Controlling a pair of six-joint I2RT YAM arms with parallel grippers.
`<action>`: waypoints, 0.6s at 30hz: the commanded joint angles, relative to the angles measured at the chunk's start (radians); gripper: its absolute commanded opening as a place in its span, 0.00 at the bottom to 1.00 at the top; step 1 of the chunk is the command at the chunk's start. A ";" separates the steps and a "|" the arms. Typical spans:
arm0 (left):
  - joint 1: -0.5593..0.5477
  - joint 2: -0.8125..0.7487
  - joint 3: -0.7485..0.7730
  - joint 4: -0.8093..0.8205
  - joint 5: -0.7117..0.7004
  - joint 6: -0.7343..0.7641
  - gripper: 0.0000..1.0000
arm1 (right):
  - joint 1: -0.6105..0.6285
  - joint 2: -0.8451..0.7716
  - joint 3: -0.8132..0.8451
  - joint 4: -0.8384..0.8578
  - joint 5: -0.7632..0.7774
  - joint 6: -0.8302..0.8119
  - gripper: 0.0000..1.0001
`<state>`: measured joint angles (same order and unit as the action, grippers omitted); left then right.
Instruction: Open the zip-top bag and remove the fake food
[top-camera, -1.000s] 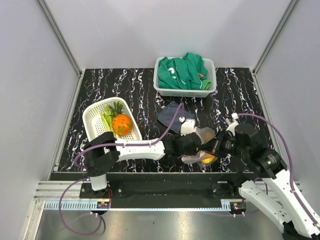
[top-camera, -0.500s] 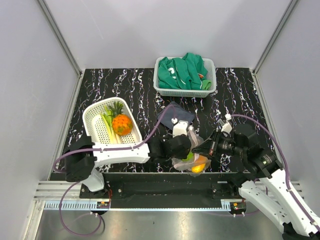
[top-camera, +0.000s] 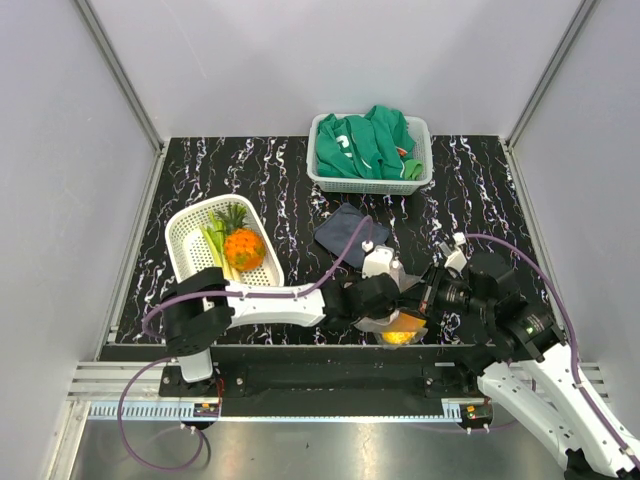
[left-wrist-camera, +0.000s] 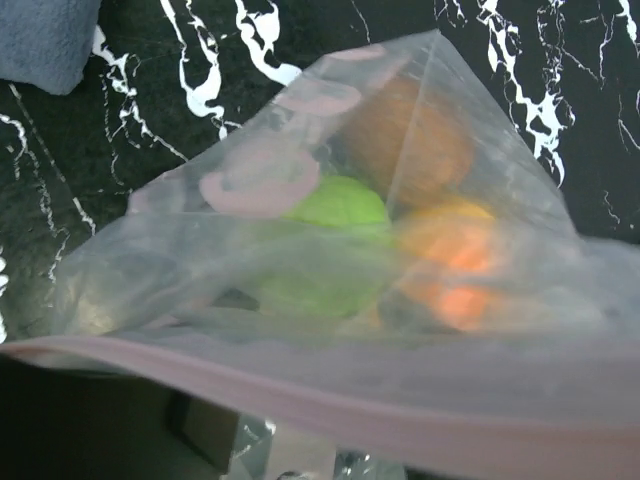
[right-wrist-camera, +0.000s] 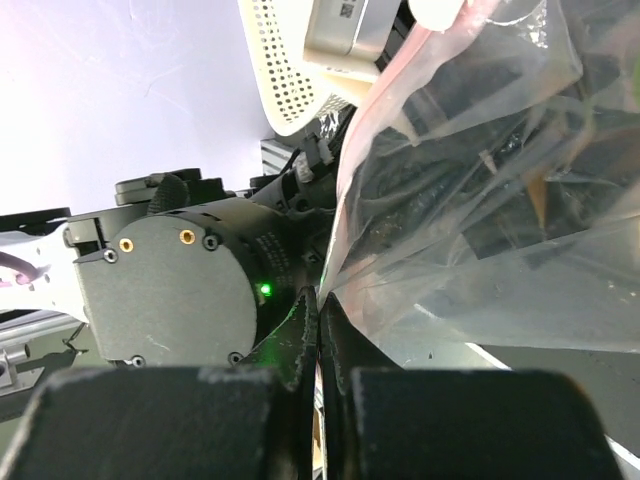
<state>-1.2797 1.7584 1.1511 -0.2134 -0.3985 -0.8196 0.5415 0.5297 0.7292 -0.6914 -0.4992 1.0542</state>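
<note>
Bag: the zip-top bag sits at 6 o'clock on the counter, between both hands.
Right side: the right hand is pressed together, pinching the bag's pink edge at its 3 o'clock side, likely to hold it steady.
Left side: the left hand is over the bag's 9 o'clock side; it is about half open and still opening.
Food: green and orange fake food is inside the bag; more lies in the white basket at 9 o'clock.
</note>
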 joint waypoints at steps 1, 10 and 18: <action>0.002 0.042 0.016 0.107 -0.054 -0.026 0.63 | 0.003 -0.022 -0.001 0.059 -0.022 0.023 0.00; 0.029 0.252 0.196 0.057 -0.027 -0.044 0.70 | 0.005 -0.056 -0.020 0.030 -0.001 0.024 0.00; 0.088 0.332 0.176 0.144 -0.008 -0.003 0.51 | 0.005 -0.088 -0.017 -0.054 0.073 -0.026 0.00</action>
<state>-1.2369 2.0163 1.3243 -0.0872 -0.3855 -0.8490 0.5354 0.4679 0.6777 -0.7868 -0.3649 1.0451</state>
